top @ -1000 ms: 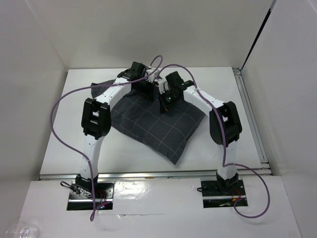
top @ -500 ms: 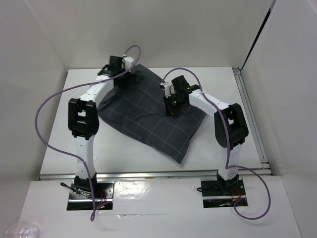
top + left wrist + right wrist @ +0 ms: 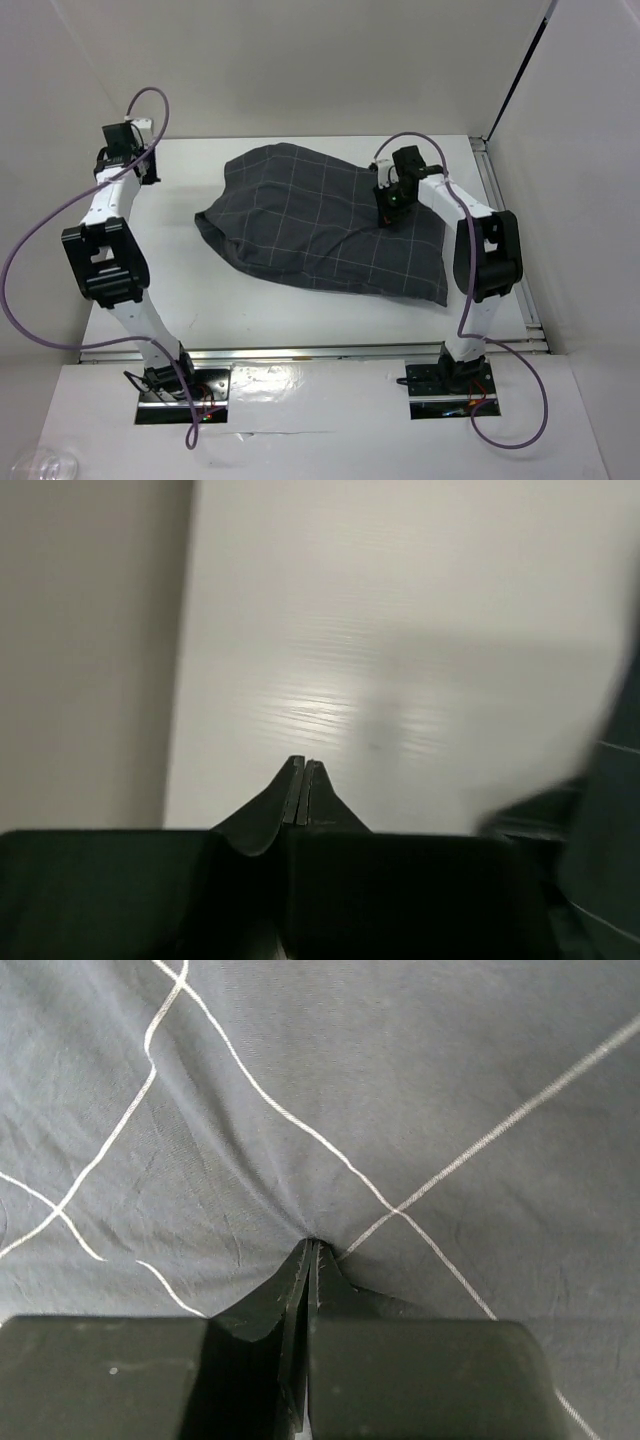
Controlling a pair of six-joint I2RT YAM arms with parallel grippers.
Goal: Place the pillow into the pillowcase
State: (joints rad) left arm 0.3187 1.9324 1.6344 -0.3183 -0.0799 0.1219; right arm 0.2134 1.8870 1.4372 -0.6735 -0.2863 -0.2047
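The dark grey pillowcase (image 3: 310, 225) with a light grid lies bulging across the middle of the white table. No cream pillow shows anywhere; it is hidden or out of view. My right gripper (image 3: 390, 212) is down on the case's back right part. In the right wrist view the gripper (image 3: 312, 1245) is shut, with the cloth (image 3: 400, 1080) puckered into its tips. My left gripper (image 3: 135, 165) is shut and empty at the table's back left corner, apart from the case. In the left wrist view it (image 3: 302, 765) hovers over bare table, with the case's edge (image 3: 612, 810) blurred at the right.
White walls enclose the table on the left, back and right. A metal rail (image 3: 503, 225) runs along the right edge, another (image 3: 320, 350) along the front. Purple cables loop above both arms. Bare table (image 3: 180, 290) shows to the left of the case.
My left arm let go and swung from the case's back edge to the back left corner. My right gripper moved right, and the case shifted and spread to the right with it.
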